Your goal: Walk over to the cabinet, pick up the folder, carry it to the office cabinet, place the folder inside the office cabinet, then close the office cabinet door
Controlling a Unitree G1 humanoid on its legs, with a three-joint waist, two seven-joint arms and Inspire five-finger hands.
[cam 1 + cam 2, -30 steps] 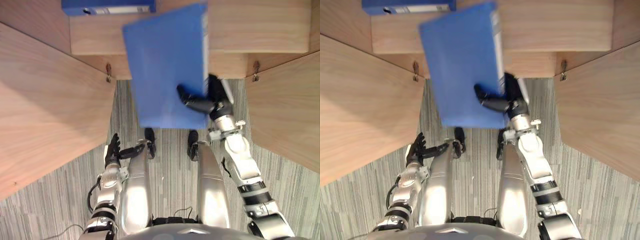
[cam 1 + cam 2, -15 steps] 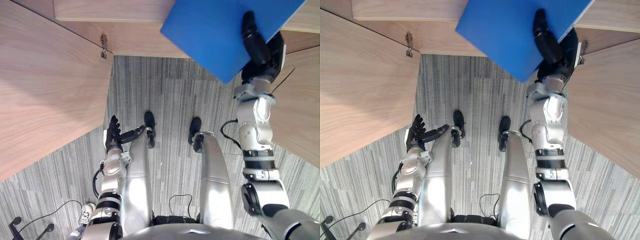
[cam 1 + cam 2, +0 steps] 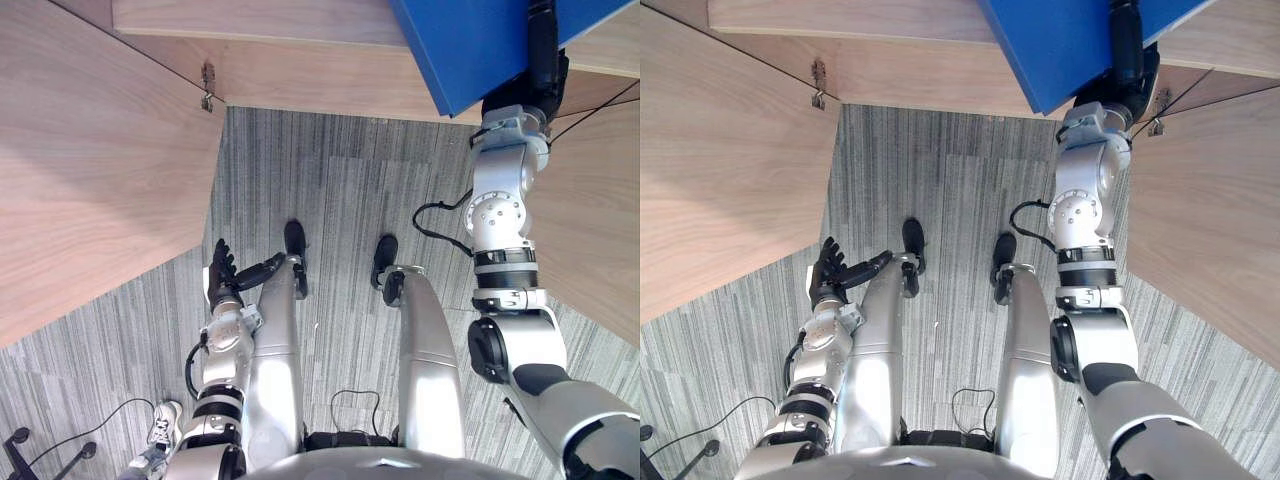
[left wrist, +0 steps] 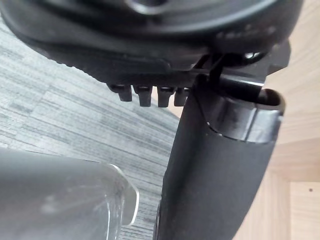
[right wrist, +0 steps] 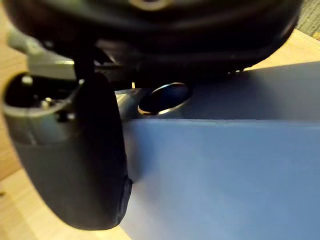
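Note:
The blue folder (image 3: pixel 470 45) is held up at the top right, in front of the wooden office cabinet's shelf (image 3: pixel 280 30), with part of it cut off by the view's edge. My right hand (image 3: pixel 545 55) is shut on it, the thumb lying across its blue face. In the right wrist view the thumb (image 5: pixel 75 150) presses on the folder (image 5: pixel 225 175) beside its metal ring hole (image 5: pixel 165 97). My left hand (image 3: pixel 222 275) hangs open low by my side and holds nothing; its thumb (image 4: pixel 215 165) shows over the carpet.
The cabinet's left door (image 3: pixel 90 170) and right door (image 3: pixel 595 230) both stand open towards me, flanking a strip of grey striped carpet (image 3: pixel 330 200). A hinge (image 3: pixel 207 85) shows at the left door's inner corner.
My right arm has moved the folder further right towards the cabinet opening, so less of it shows. The left hand has stayed by my side.

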